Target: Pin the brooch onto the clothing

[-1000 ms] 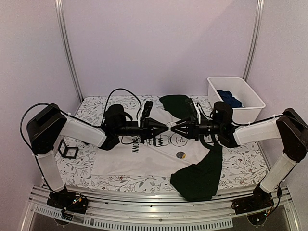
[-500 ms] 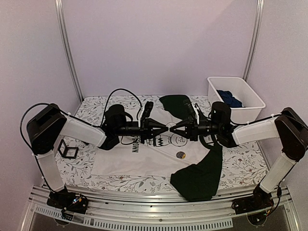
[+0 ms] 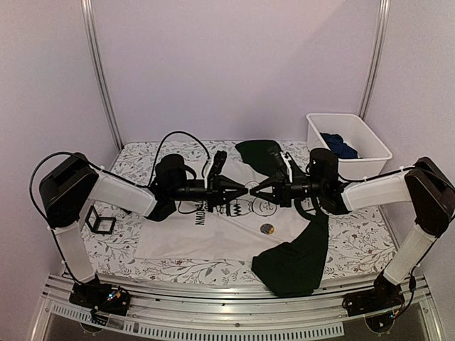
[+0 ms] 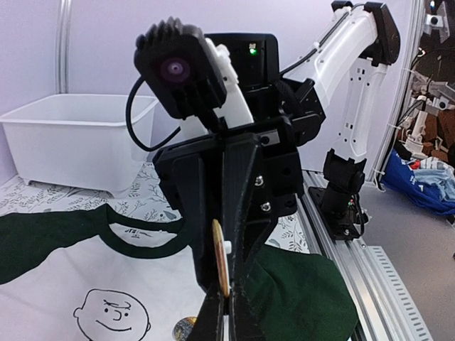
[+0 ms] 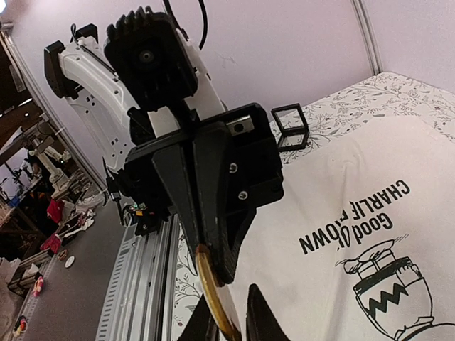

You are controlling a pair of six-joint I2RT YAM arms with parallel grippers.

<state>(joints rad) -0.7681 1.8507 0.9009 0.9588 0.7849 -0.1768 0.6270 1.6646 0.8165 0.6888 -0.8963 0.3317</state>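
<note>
- There are two arms, two grippers, one gold brooch and one T-shirt. One white bin holds one dark blue garment. There is also one small black frame, and one small round disc lies on the shirt's white front.
- The left gripper and the right gripper meet tip to tip above the shirt's chest.
- The left gripper's fingers are pressed together, pinching the brooch by its edge.
- The right gripper's fingers are nearly together, one on each face of the brooch, nipping it from the opposite side.
- The brooch stands edge-on to both wrist cameras, up in the air and clear of the fabric.
- The T-shirt lies flat on the floral cloth. It has a white body and dark sleeves.
- The print reads "Good Ol' CHARLIE BROWN" beside a cartoon boy's face.
</note>
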